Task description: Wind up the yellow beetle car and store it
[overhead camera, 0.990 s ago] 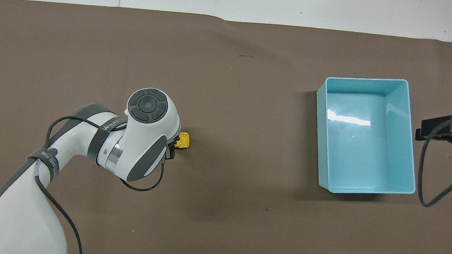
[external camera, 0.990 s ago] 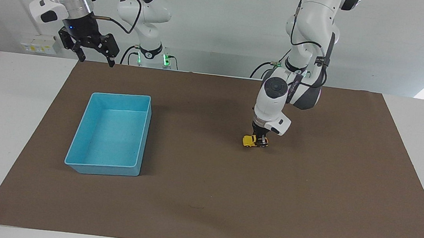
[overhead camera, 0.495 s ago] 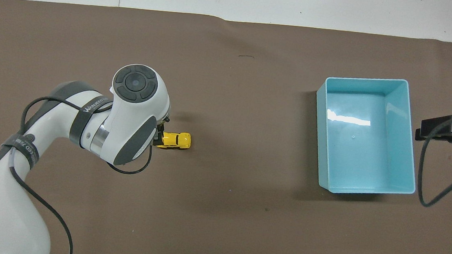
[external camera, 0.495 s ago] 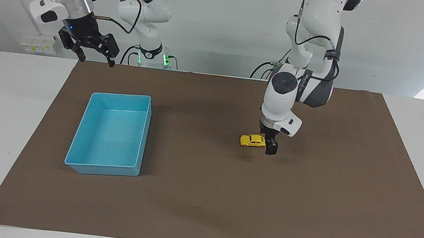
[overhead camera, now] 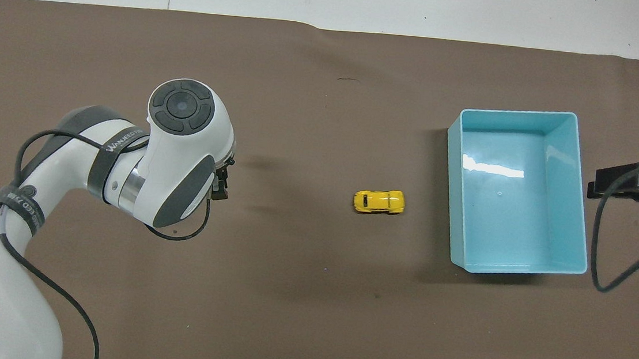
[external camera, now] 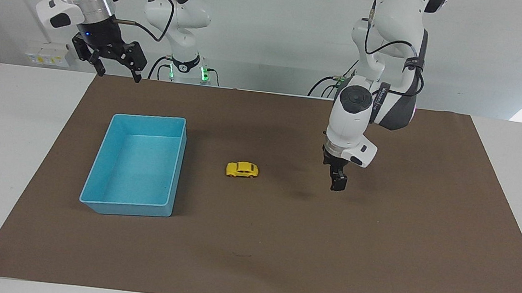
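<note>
I see brown mat [external camera: 375, 255] covering table. Blue tray [external camera: 92, 182] sits toward right arm's end. My left gripper [external camera: 337, 182] hangs over bare mat, holding nothing, jaws spread. My right gripper [external camera: 114, 61] waits raised near mat edge by tray, jaws spread, nothing held. Yellow beetle car [external camera: 242, 170] stands on its wheels on mat between tray and left gripper, apart from both

right claw [overhead camera: 637, 187] cut off by overhead edge; left claw [overhead camera: 220, 185] mostly hidden under wrist.
</note>
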### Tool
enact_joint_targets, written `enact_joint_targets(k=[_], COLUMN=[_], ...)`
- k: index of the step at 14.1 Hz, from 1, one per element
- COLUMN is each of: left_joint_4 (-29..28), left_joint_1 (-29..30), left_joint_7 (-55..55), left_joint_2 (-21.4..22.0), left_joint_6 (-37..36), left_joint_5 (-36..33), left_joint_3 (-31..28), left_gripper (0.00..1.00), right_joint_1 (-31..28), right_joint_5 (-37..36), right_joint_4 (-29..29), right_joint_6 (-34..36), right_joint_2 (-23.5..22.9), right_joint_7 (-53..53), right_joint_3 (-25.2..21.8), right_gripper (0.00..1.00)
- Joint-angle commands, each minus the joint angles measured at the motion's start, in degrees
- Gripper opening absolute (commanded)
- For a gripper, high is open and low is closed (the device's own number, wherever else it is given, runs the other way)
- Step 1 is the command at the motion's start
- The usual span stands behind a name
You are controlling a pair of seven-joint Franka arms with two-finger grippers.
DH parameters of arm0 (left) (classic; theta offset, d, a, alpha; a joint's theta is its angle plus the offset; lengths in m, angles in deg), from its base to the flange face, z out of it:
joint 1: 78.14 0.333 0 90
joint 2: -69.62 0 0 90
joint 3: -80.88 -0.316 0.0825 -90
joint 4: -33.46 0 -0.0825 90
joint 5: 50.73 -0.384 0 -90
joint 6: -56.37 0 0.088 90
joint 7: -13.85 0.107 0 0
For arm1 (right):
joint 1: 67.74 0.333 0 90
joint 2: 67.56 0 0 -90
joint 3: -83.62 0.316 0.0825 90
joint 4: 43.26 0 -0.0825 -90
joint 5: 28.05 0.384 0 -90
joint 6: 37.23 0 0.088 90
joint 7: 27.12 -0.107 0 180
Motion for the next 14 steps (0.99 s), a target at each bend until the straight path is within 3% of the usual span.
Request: enact_joint_targets(k=[1,9,14], left_joint_4=[0.5,4.7,4.7], left_joint_1=[1.5,7.2,9.4], left_joint_7=[1.3,15.1,29.3], left_joint_2=[-0.1,0.1,2.8], left_joint_6=[-0.1,0.4,0.3], left_joint_5=[-1.0,-0.5,0.8], left_joint_3=[0.5,0.5,0.4], left_gripper=[1.0,1.0,1.0], right_joint_1=[-0.6,-0.7,-0.7], right_joint_5=[0.5,0.5,0.5], right_joint_4=[0.4,0.4,0.4], right_joint_6=[0.3,0.3,0.7], right_joint_2=[-0.1,-0.1,0.0], right_joint_7=[1.6,1.6,1.6], right_joint_3=[0.1,0.1,0.1], right_gripper=[1.0,1.0,1.0])
